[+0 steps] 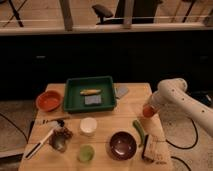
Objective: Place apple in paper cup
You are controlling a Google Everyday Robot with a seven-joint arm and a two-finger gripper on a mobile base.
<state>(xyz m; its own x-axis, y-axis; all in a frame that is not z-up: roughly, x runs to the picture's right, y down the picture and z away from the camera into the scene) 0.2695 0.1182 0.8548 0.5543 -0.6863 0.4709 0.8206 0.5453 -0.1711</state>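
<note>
The gripper was clamped on the apple at the table's right edge, at the end of a smooth white arm reaching in from the right. The apple was well apart from the paper cup, which stood upright near the table's middle, its pale inside showing.

The table was pale wood. Around it lay a grey floor with black cables; behind it was a dark wall, a rail and a chair.

A rectangular green tray held 1 yellow cob and 1 flat grey pad. An orange-red bowl sat just left of the tray. A light green cup stood in front of the paper cup, and a round dark bowl to its right. A long cucumber lay just beside the dark bowl, between it and the apple.
</note>
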